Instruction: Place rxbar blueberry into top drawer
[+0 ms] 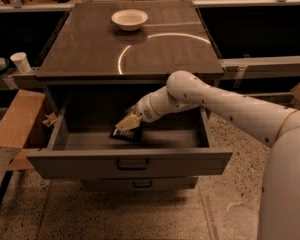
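The top drawer (130, 161) stands pulled open below the dark cabinet top, its bar handle centred on the front panel. My gripper (127, 125) reaches down into the drawer from the right, left of its middle. It is opening over the rxbar blueberry (124, 134), a small dark flat bar that shows just below the cream fingers (130, 121), at or just above the drawer floor. I cannot tell whether the bar touches the floor.
A round cream bowl (129, 19) sits at the back of the cabinet top (90, 49). The narrower lower drawer front (140, 184) is closed below. A cardboard box (20, 124) stands at the left and a white cup (21, 62) on a ledge beyond it.
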Tool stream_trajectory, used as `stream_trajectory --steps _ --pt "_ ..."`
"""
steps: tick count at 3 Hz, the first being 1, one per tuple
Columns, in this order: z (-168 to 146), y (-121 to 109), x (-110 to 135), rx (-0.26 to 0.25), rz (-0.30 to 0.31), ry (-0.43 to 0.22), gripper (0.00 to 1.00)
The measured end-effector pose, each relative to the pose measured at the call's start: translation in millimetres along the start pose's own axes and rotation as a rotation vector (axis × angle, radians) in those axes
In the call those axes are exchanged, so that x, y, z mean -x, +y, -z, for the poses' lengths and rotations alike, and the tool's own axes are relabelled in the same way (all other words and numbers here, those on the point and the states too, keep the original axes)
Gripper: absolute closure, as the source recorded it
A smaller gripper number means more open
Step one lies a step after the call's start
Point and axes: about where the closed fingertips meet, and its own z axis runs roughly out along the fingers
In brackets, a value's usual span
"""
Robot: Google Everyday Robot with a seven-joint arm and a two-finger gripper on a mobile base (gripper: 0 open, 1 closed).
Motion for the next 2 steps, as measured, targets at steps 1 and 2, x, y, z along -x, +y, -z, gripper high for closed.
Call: stream_trajectory --steps 1,2 --pt "-1.6 -2.1 -4.7 -0.002 -0.003 0.004 0.0" --pt "-1.6 -2.1 -4.7 -0.002 -0.003 0.004 0.0"
